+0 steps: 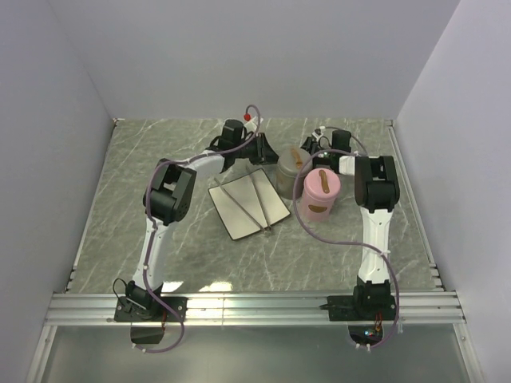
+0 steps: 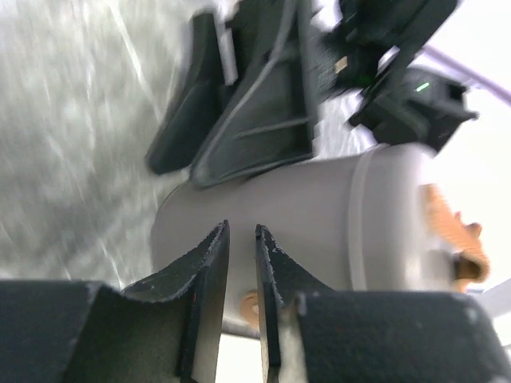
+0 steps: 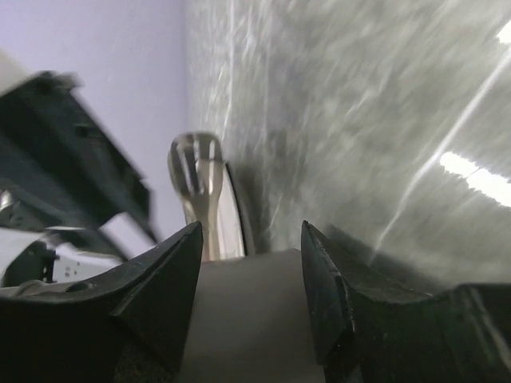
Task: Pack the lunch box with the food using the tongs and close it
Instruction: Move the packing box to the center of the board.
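We see thin silver metal tongs (image 1: 241,208) lying on the white square plate (image 1: 231,225) mid-worktop (image 1: 144,152). The right fingers (image 3: 188,247) are still part open at the grey cylindrical container (image 3: 247,319) beside the pink cylinder (image 1: 321,199). The left fingers (image 2: 217,243) nearly meet at that grey container; we cannot tell whether they grip anything.

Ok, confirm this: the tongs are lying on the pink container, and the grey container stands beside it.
Wrong. The tongs lie on the white square plate, not the pink container, as the top view shows. The grey container does stand beside the pink one.
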Available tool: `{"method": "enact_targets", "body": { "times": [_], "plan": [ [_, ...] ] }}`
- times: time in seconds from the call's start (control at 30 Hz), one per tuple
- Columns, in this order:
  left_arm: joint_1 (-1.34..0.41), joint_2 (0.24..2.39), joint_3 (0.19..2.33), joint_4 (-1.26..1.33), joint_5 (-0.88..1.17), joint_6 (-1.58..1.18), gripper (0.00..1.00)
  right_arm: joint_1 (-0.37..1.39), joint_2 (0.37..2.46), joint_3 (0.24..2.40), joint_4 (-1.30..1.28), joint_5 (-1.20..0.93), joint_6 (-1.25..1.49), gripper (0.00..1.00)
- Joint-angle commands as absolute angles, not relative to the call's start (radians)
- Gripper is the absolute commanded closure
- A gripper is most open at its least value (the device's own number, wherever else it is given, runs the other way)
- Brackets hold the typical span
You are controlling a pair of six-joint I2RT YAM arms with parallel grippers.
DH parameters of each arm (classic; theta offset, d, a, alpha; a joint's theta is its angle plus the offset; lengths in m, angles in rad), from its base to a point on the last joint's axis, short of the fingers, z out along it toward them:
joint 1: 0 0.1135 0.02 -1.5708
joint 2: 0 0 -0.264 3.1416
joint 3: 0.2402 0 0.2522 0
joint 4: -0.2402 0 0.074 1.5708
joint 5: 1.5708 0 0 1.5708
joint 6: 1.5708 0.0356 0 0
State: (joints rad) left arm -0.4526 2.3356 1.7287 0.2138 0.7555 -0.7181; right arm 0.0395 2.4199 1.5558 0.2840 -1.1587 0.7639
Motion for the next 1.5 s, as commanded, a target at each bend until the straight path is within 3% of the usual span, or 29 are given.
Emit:
{"method": "enact_targets", "body": {
  "times": [0.0,0.23,0.73,1.03,1.47],
  "plan": [
    [-0.48,2.257,1.661,0.212,0.804,-0.695,0.75,0.038,2.29,1.517,0.295,-1.216,0.712,0.41],
    [-0.528,2.197,1.576,0.216,0.815,-0.696,0.76,0.037,2.208,1.393,0.269,-1.247,0.652,0.42],
    [-0.606,2.118,1.497,0.144,0.831,-0.634,0.81,0.008,2.083,1.275,-0.273,-1.261,0.16,0.44],
    [-0.652,2.049,1.431,0.08,0.836,-0.555,0.84,0.014,2.057,1.292,-0.618,-1.252,-0.182,0.46],
    [-0.684,1.967,1.356,0.043,0.85,-0.545,0.86,0.069,2.068,1.31,-0.883,-1.232,-0.451,0.49]
  ]
}}
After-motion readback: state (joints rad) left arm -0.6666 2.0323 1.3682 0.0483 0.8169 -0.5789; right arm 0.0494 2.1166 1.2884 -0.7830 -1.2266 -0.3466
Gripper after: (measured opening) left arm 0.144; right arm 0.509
